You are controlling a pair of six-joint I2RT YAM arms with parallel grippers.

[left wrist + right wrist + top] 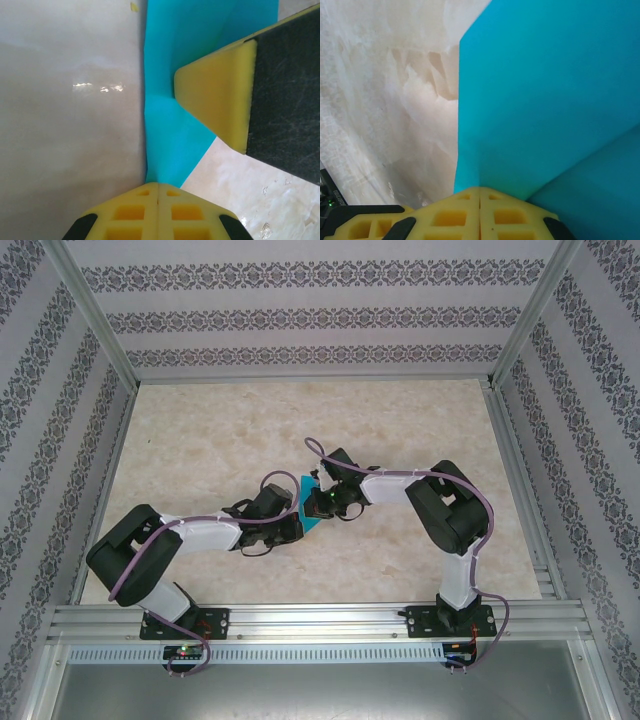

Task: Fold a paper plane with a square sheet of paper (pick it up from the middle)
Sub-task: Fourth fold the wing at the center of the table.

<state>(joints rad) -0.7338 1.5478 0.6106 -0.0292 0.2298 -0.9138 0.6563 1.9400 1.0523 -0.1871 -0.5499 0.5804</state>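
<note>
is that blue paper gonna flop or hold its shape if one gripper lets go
Probably floppy: the cyan paper bends between the left gripper and right gripper, both pinched shut on it. Likely very light, being so thin. Its fold probably adds slight stiffness.

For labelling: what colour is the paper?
The paper is plain cyan-blue; right wrist view shows it best.

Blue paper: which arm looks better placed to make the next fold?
Probably right. The right fingers are shut on the paper by a fold, with its broad part ahead of them. The left fingers pinch just a narrow end, which looks better for anchoring.
</note>
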